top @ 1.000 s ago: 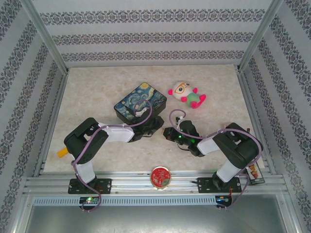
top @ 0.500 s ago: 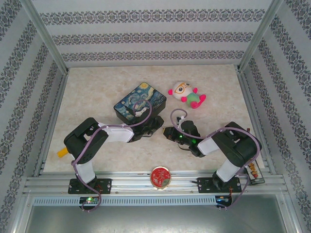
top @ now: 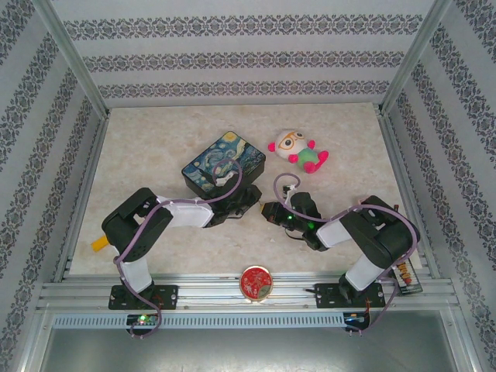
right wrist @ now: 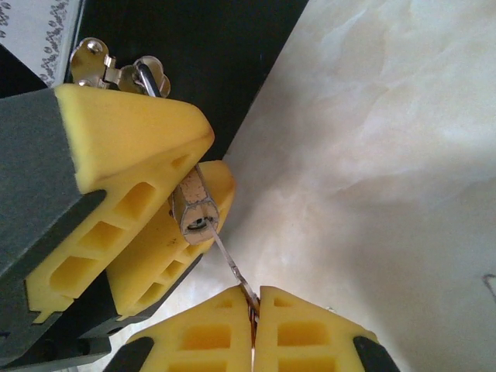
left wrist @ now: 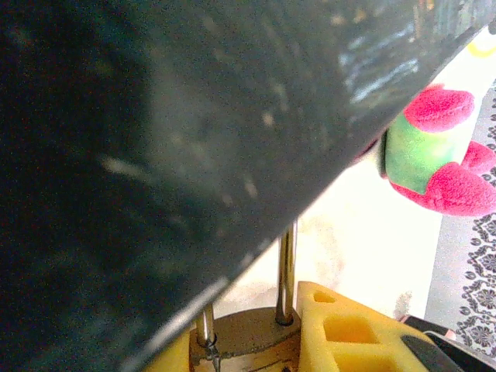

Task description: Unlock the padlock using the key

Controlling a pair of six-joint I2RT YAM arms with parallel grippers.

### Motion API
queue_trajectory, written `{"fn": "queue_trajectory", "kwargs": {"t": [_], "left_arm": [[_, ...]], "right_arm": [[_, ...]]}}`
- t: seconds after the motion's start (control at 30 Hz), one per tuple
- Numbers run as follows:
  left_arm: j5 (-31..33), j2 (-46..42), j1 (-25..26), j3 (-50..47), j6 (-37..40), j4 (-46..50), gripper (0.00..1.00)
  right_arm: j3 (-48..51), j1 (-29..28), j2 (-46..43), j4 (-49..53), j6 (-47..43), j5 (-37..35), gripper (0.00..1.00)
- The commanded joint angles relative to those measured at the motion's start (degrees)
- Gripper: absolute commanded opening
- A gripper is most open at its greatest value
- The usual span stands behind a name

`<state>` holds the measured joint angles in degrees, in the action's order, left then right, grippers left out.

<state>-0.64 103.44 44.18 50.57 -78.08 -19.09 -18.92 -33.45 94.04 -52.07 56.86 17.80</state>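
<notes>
Foam fingertips, yellow and ribbed, of the right gripper are pressed flat together on the bow of a thin silvery key, with no gap between them. The key's narrow blade slants up and to the left, and its tip meets the keyhole in the bottom face of a small brass-coloured padlock; how deep it sits cannot be told. The left gripper is clamped on that padlock, one yellow foam finger on each side of the body, holding it off the cream marbled tabletop. In the left wrist view the padlock's thin silvery U-shaped shackle rises from the brass body with both legs set into it, and its top is hidden behind a dark blurred surface close to the lens. A small bunch of silvery metal pieces shows beyond the left fingers; what they are is unclear. From above, the two grippers meet tip to tip near the middle of the table, just in front of the near corner of a dark rectangular tin box painted with a blue and yellow starry night. A round-headed plush toy in white, green and pink lies to the right of the box, apart from it. A red round disc rests at the near rail between the arm bases.
</notes>
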Motion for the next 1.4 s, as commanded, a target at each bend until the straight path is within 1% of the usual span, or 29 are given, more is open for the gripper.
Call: {"fn": "queue_trajectory", "kwargs": {"t": [0.0, 0.2, 0.33, 0.4, 0.7, 1.03, 1.37], "left_arm": [[-6.47, -0.08, 0.9, -0.91, -2.42, -1.56, 0.22], [-6.65, -0.25, 0.9, -1.35, -2.42, -1.91, 0.22], [-6.73, -0.56, 0.9, -1.79, -2.08, -2.12, 0.22], [-6.82, -0.69, 0.9, -1.96, -1.74, -2.34, 0.2], [-7.79, -0.72, 0.9, -1.98, -1.19, -2.27, 0.2], [-8.06, -1.57, 0.91, -2.07, -0.27, -1.47, 0.19], [-9.71, -1.48, 0.91, -2.25, -0.81, -3.33, 0.19]], "right_arm": [[-2.94, 0.95, 1.03, -3.64, -0.36, 0.94, 0.0], [-3.17, 1.36, 1.41, -3.06, 0.11, 3.85, 0.0], [-2.97, 2.57, 1.41, -2.51, 0.22, 5.39, 0.0], [-3.05, 3.25, 1.67, -2.51, 0.36, 6.38, 0.0], [-4.79, 6.0, 3.49, -2.77, 1.49, 10.55, 0.0], [-4.39, 7.69, 3.39, -3.99, 2.66, 11.88, 0.0], [-4.51, 8.85, 3.09, -5.19, 3.65, 13.22, 0.0]]}}
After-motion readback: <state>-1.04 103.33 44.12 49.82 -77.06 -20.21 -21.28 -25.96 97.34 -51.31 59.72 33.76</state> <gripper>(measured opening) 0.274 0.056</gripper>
